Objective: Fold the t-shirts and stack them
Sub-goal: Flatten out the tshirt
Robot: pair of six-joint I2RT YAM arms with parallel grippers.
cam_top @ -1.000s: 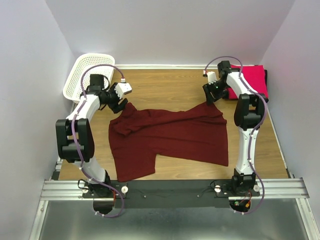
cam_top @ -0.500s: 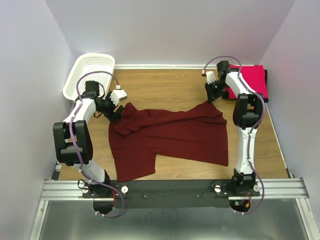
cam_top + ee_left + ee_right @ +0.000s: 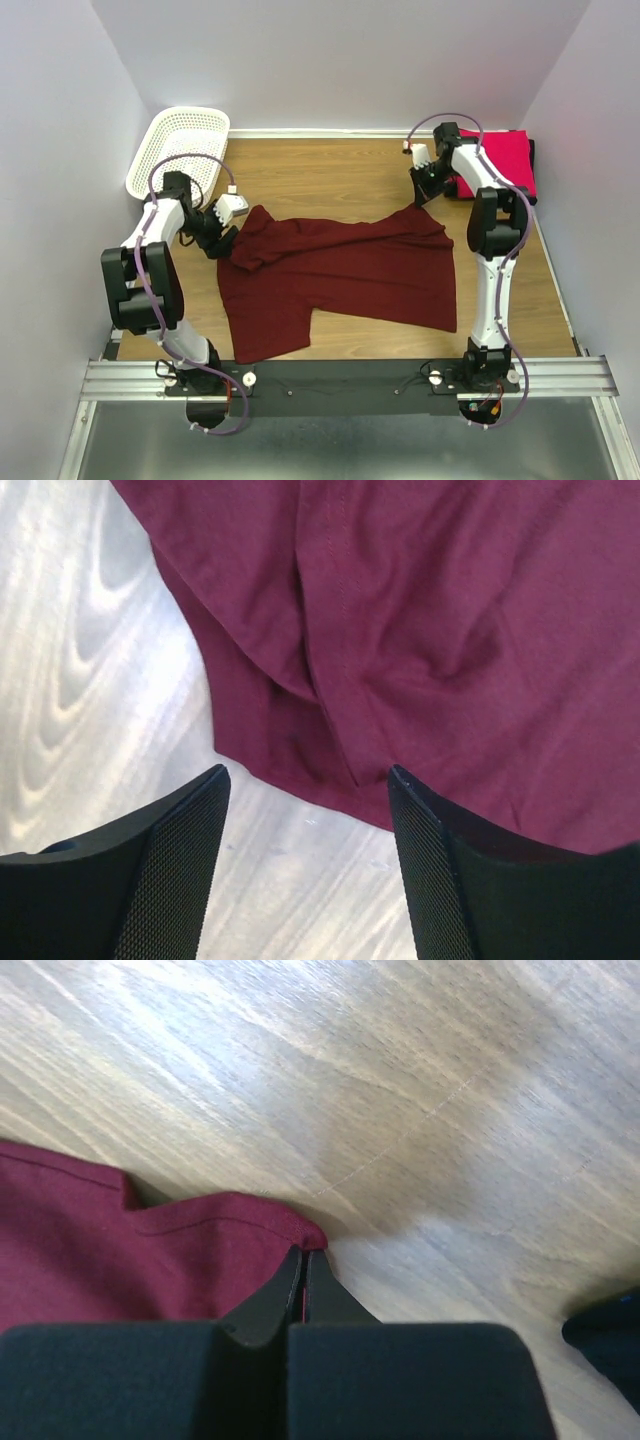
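Note:
A dark maroon t-shirt [image 3: 340,270] lies spread across the wooden table, rumpled at its far-left corner. My right gripper [image 3: 418,203] is shut on the shirt's far-right corner [image 3: 290,1228], a thin edge of cloth pinched between its fingertips. At the far-left corner my left gripper [image 3: 218,248] stands open just off the cloth, its fingers [image 3: 180,860] straddling bare wood with the maroon hem [image 3: 300,780] right ahead. A folded bright pink-red t-shirt [image 3: 505,160] lies at the far right, with a black one [image 3: 533,160] showing at its edge.
A white mesh basket [image 3: 178,148] stands at the far-left corner, close behind my left arm. White walls close in the table on three sides. A dark object [image 3: 605,1330] shows at the right edge of the right wrist view.
My right gripper has shut on the shirt's far-right corner. My left gripper has swung down and toward the near-left, arriving at the shirt's rumpled far-left corner, still open.

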